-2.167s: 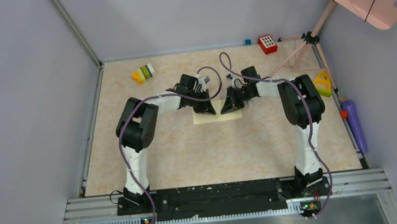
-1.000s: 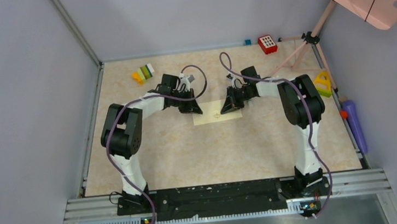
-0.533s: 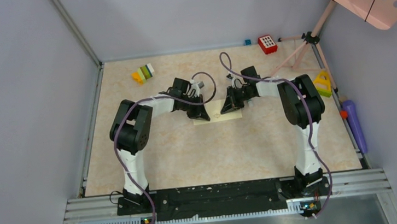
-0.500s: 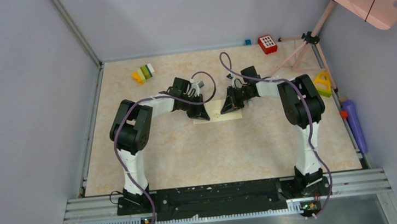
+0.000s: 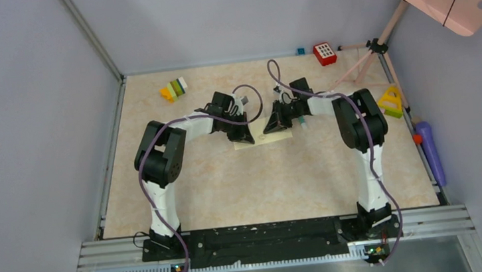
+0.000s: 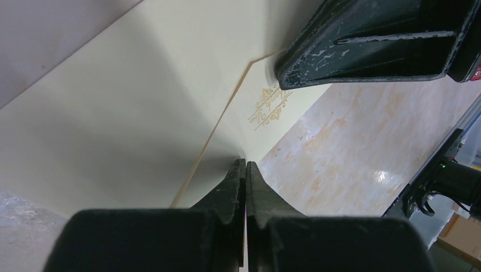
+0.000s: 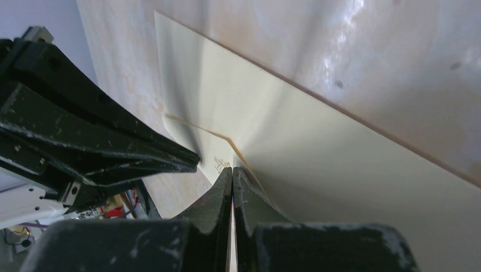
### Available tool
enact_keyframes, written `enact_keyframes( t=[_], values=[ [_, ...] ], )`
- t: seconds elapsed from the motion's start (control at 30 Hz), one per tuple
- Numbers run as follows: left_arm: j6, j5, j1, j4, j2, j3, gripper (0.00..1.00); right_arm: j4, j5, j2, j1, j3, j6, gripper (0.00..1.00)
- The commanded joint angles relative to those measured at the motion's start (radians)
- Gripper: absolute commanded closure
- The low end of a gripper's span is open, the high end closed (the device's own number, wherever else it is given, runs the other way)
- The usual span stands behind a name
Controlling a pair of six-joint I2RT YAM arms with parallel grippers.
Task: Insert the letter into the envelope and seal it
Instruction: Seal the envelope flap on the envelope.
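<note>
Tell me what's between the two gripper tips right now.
Only the envelope: its flap edge and small gold mark lie between the left gripper and right gripper, clearest in the left wrist view.

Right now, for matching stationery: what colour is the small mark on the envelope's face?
Gold scrollwork mark on the cream envelope; clearest in the left wrist view.

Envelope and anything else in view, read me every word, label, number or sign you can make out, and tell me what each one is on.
None can be read outright.
Gold emblem on the envelope: curly script among flourishes, too blurred to read.
Red block, overhead view: a grid of white squares, too small to show any characters.
</note>
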Motion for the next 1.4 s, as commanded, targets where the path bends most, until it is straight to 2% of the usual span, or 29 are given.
enact_keyframes(
  t=[0.0,0.5,1.0,1.37],
  values=[
    [0.034,-0.116,-0.006,-0.007,0.06,0.005,1.0,0.075,0.039,0.06,0.035,0.042,0.059,1.0],
    [0.038,-0.12,-0.013,-0.008,0.066,-0.003,1.0,0.217,0.018,0.09,0.079,0.04,0.165,1.0],
    [0.033,-0.123,-0.012,0.001,0.056,-0.02,1.0,0.368,0.027,0.077,0.026,0.023,0.278,1.0],
    [0.022,-0.12,-0.014,0.004,0.058,-0.019,1.0,0.371,-0.024,0.073,0.062,-0.026,0.233,1.0]
  ],
)
